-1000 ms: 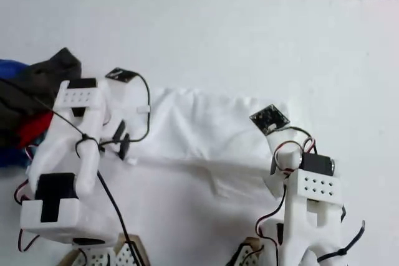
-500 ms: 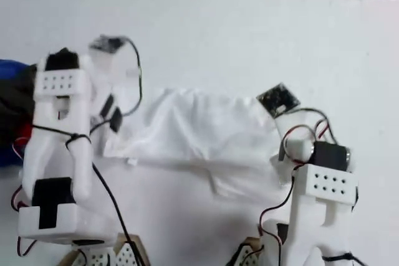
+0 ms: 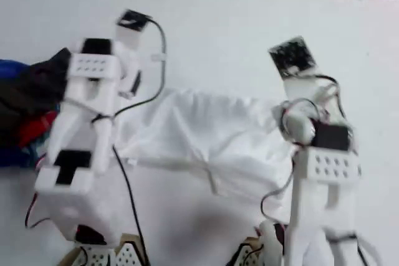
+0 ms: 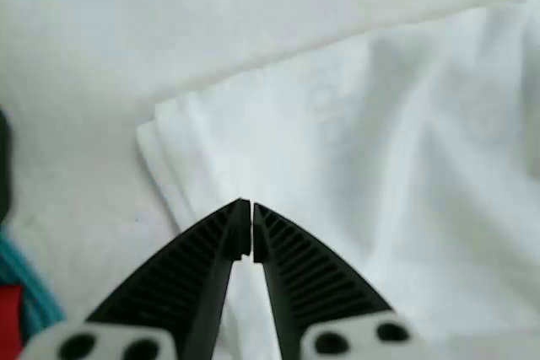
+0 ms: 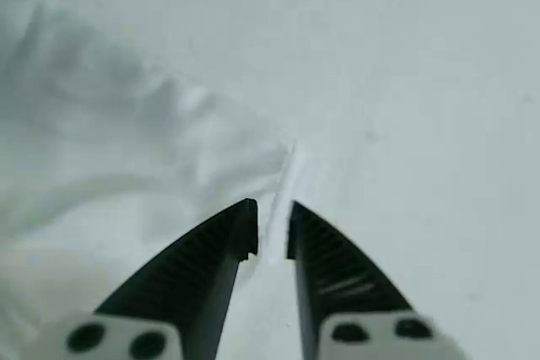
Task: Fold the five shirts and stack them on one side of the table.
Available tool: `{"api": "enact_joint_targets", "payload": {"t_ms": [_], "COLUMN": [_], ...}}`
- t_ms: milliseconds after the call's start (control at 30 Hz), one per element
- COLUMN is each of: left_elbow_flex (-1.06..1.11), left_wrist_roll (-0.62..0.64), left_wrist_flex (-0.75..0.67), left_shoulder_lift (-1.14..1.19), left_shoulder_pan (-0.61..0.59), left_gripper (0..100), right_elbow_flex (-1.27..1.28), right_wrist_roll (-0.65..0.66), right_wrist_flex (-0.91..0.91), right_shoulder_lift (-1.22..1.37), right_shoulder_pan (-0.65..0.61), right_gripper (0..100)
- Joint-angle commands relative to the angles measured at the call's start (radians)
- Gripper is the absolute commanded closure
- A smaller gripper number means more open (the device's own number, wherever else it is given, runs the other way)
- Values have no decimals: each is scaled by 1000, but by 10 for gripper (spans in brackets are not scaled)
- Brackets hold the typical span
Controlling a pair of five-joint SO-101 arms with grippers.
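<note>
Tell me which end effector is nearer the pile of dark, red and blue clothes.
Left. The left end effector is over the end of the white shirt beside the pile; the right end effector is at the shirt's opposite end, farther from the pile.

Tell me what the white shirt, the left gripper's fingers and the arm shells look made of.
The white shirt: soft thin cloth, matte; it creases and lies in stacked layers at its edge. The left gripper's fingers: black hard plastic, matte, with fine ridges, probably printed. The arm shells: white rigid plastic, smooth, blocky with screw holes.
</note>
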Motion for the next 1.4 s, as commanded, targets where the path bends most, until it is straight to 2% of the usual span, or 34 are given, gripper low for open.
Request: {"api": "enact_joint_targets", "payload": {"t_ms": [0,200,400,567,733,1100,1367], "left_elbow_flex": [-173,-533,-851,-1076,-1264,-1319,-1310], "left_wrist_roll": [49,54,55,55,51,54,51], "left_wrist_flex": [-12,123,239,336,397,423,427], "left_shoulder_lift": [167,446,677,822,913,934,810], "left_shoulder_pan": [8,5,-77,-143,-150,-153,-160], "left_gripper": [974,974,974,974,974,974,974], "right_elbow_flex": [-72,-238,-445,-678,-965,-1682,-2153], "right_wrist_roll": [-17,-18,-14,-11,-9,-14,-18], "right_wrist_flex": [-97,-101,-21,84,163,394,667], "right_shoulder_lift": [237,647,970,1156,1299,1664,1704], "right_shoulder_pan": [-53,-33,47,90,61,-68,-59], "right_gripper": [974,979,979,979,979,979,975]}}
